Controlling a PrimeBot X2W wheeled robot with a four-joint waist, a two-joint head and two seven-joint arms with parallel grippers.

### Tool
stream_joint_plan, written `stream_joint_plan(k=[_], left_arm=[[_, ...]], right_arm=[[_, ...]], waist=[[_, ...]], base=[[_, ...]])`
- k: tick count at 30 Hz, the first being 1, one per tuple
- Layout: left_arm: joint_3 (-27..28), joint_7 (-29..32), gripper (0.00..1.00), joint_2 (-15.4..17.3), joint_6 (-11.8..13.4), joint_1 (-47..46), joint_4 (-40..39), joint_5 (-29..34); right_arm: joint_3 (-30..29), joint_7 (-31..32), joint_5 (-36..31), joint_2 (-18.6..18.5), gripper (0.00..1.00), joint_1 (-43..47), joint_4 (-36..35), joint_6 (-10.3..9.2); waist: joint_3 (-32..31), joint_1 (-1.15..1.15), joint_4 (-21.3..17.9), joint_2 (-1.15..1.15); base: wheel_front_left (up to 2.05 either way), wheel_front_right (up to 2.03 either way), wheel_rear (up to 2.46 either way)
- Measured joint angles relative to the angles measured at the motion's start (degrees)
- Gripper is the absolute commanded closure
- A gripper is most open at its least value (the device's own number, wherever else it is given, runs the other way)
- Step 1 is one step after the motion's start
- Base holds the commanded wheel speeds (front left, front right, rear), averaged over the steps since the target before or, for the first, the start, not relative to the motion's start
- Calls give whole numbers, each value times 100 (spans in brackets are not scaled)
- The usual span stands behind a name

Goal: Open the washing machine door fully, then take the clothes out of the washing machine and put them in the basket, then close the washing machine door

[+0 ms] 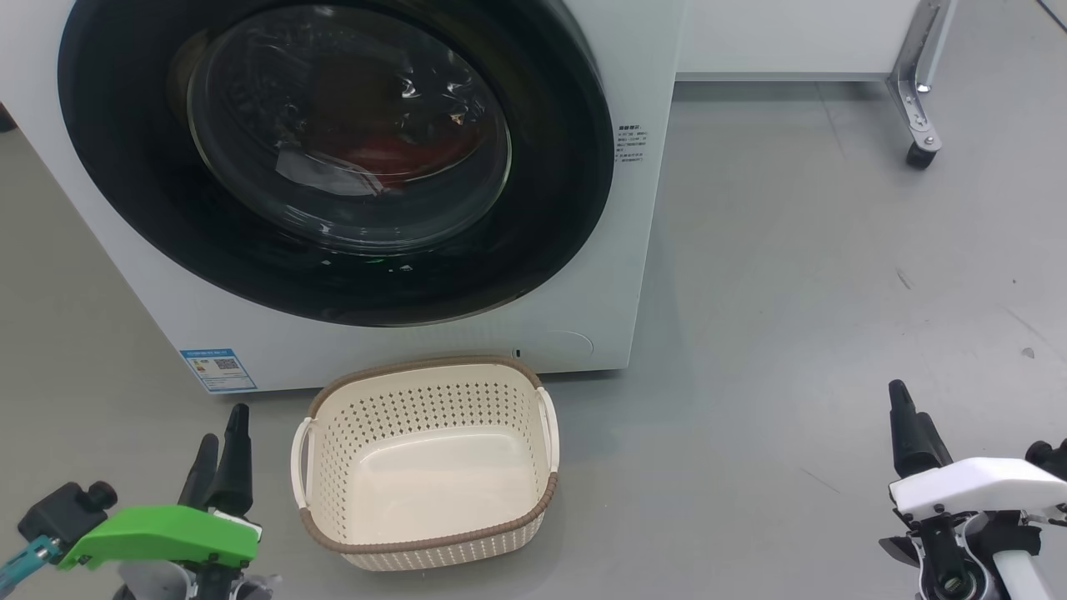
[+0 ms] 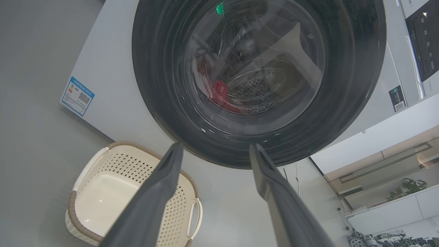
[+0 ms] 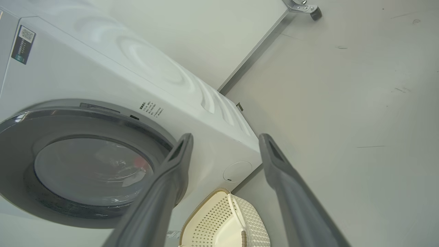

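The white washing machine (image 1: 629, 250) stands ahead with its round, black-rimmed washing machine door (image 1: 125, 167) shut. Through the glass, the red clothes (image 1: 388, 158) lie low in the drum. The cream basket (image 1: 433, 365) sits empty on the floor right in front of the machine. My left gripper (image 1: 223, 425) is open at the lower left, just left of the basket. My right gripper (image 1: 967, 417) is open at the lower right, well away from it. In the left wrist view, the open left gripper (image 2: 216, 147) points at the door's lower rim (image 2: 161, 85), with the clothes (image 2: 219, 92) behind the glass.
A metal leg with a caster (image 1: 921, 125) stands at the back right under a white panel (image 1: 792, 33). Bare grey floor (image 1: 834, 292) spreads to the right of the machine. A blue sticker (image 1: 218, 369) marks the machine's lower left corner.
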Motion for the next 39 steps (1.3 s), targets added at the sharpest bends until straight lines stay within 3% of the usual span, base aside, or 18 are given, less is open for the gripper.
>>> stream_joint_plan(k=[14,39], left_arm=[[-438,-292,0,92,201,-31,-89,1413],[-937,-793,0,89,397,-31,253,3130]], right_arm=[[533,-296,-1391,-59,0,-27,-9,-158],[1025,-758,-3353,-81,0,-87,47,-272]], waist=[[-12,0,-9,0],[-61,0,27,0]], base=[[0,0,0],[0,0,0]])
